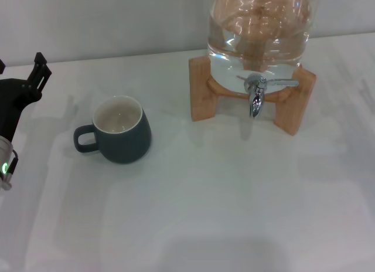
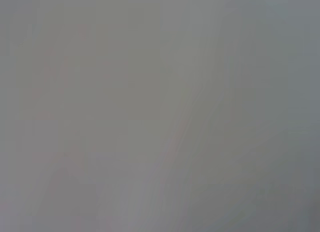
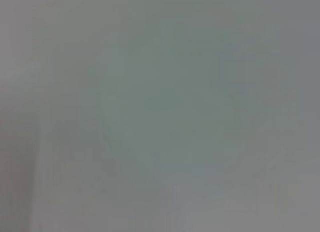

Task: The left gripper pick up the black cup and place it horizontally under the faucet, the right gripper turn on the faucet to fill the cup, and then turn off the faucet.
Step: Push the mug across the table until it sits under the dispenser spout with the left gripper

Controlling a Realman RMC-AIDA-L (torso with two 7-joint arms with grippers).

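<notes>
Nearest sat the cup (image 1: 121, 137), upright on the white table (image 1: 234, 213), handle turned away from the faucet (image 1: 256, 93) and well apart from it. Beyond the cup's handle side hung the left gripper (image 1: 26, 87); it was wide open. No writing was readable. Both wrist views showed only blank grey.

The left gripper (image 1: 26, 78) shows at the left edge of the head view, its black body angled up and away from the robot, one dark finger (image 1: 40, 70) pointing toward the far side. A green light glows on the wrist below it. The right arm is out of sight.
</notes>
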